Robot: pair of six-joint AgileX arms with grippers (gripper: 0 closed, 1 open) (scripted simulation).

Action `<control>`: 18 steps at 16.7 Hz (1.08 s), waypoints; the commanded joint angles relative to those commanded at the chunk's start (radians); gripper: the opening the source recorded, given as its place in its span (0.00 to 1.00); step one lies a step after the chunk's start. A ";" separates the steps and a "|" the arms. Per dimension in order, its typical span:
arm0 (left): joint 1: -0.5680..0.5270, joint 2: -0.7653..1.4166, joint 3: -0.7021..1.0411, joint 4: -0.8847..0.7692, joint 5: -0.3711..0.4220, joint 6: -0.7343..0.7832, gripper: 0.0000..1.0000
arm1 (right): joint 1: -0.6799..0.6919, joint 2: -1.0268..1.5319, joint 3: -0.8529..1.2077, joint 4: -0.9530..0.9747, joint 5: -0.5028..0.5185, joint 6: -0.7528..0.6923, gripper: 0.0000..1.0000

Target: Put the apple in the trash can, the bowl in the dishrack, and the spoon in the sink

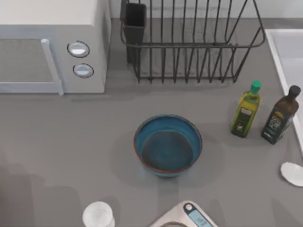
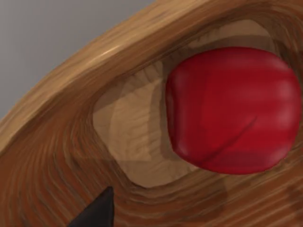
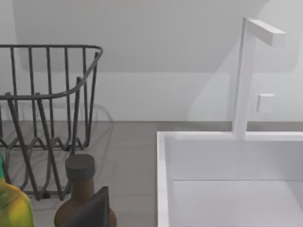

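Top view: blue bowl (image 1: pixel 168 145) upright near the middle of the table (image 1: pixel 61 142), empty. Behind it, black wire dishrack (image 1: pixel 189 42) against the far edge, with its dark cutlery cup (image 1: pixel 135 23) at the rack's left corner. White microwave (image 1: pixel 52 45) with two round knobs in the far left corner. Pale sink (image 1: pixel 286 61) along the right edge, reaching toward the far right corner. Two bottles near the right edge, between bowl and sink: a yellow-green one with a green cap (image 1: pixel 246 109) and, just beside it, a dark brown one with a black cap (image 1: pixel 280 116). Pale white spoon (image 1: pixel 292 173) at the right edge, nearer than the bottles, partly cut off. Round white cup (image 1: pixel 98 215) at the near edge, left of the middle. Grey scale with a blue display (image 1: pixel 187 216) at the near edge, about the middle.

Left wrist view: glossy red apple (image 2: pixel 234 109) lying inside a wooden bowl (image 2: pixel 71 142), on its pale flat bottom. Dark tip of the left end effector (image 2: pixel 97 210) just above the wood; whether open or closed, cannot tell.

Right wrist view: sink basin (image 3: pixel 227 179) with a white tap (image 3: pixel 248 71) behind, dishrack (image 3: pixel 47 118) beside it, brown bottle (image 3: pixel 80 189) and a sliver of the yellow-green one (image 3: pixel 12 205) close by. Dark tip of the right end effector (image 3: pixel 92 213) in front of the brown bottle; open or closed, cannot tell.
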 joint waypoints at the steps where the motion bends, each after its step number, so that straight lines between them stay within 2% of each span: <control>1: -0.005 -0.010 -0.008 0.010 0.000 0.010 1.00 | 0.000 0.000 0.000 0.000 0.000 0.000 1.00; 4: -0.038 -0.097 -0.069 0.081 -0.001 0.088 1.00 | 0.000 0.000 0.000 0.000 0.000 0.000 1.00; 7: -0.094 -0.271 -0.183 0.204 -0.004 0.221 1.00 | 0.000 0.000 0.000 0.000 0.000 0.000 1.00; 15: -0.293 -1.029 -0.636 0.681 -0.020 0.761 1.00 | 0.000 0.000 0.000 0.000 0.000 0.000 1.00; 18: -0.362 -1.234 -0.784 0.858 -0.023 0.934 1.00 | 0.000 0.000 0.000 0.000 0.000 0.000 1.00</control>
